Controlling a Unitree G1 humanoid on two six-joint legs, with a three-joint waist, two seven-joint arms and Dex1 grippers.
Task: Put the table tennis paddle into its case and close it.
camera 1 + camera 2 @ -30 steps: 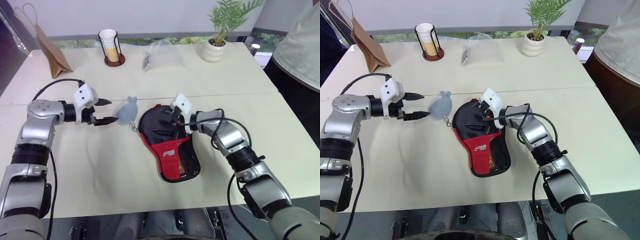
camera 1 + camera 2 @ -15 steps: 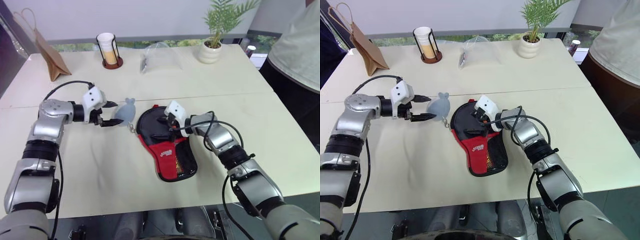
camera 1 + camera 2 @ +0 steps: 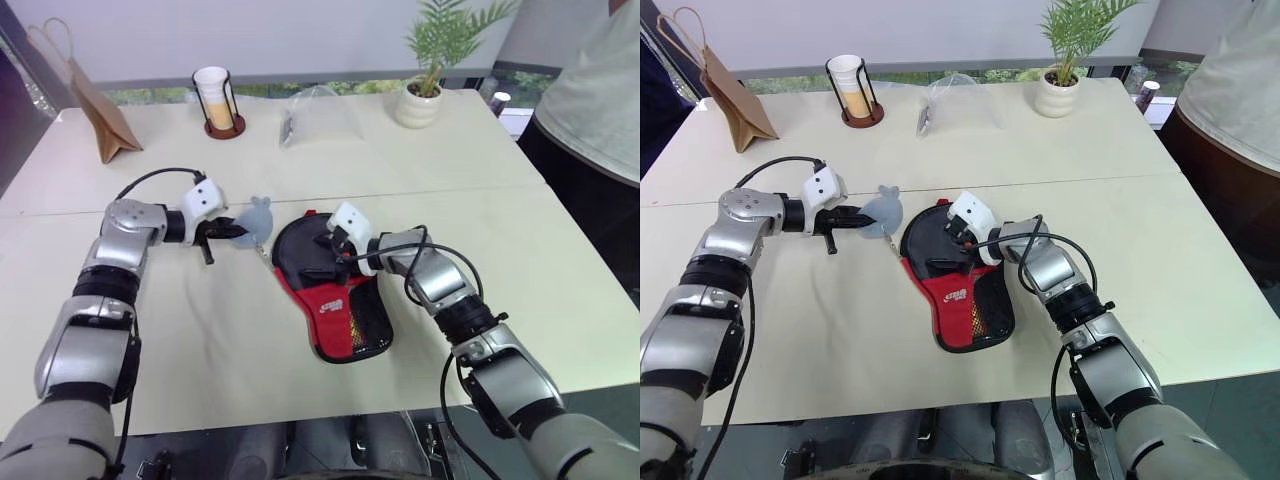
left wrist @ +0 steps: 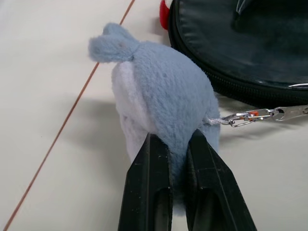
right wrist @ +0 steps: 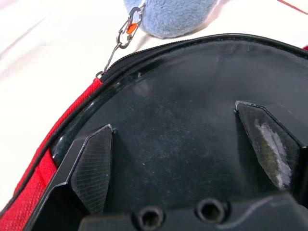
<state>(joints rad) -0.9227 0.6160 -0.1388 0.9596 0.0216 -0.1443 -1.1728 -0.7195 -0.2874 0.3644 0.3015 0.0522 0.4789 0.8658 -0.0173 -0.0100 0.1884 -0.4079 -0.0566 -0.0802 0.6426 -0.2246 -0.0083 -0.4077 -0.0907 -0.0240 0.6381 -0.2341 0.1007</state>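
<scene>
The case (image 3: pixel 330 295) is being seen lying flat near the middle of the table (image 3: pixel 560 270), its round black end pointed away from the robot and its red panel and mesh pocket toward the near edge. A small blue plush charm (image 4: pixel 163 96) is being kept just beside the round end, joined to the zipper by a metal clip chain (image 4: pixel 255 115). The charm is being pinched by the left gripper (image 4: pixel 180 144), fingers clenched on it. The right gripper (image 5: pixel 187 149) is being held over the black face, fingers spread wide, grasping nothing. At the far edge, a paper bag (image 3: pixel 100 110), a cup in a wire stand (image 3: pixel 218 98), a clear plastic bag (image 3: pixel 318 115) and a potted plant (image 3: pixel 430 70) are standing well apart from the case.
</scene>
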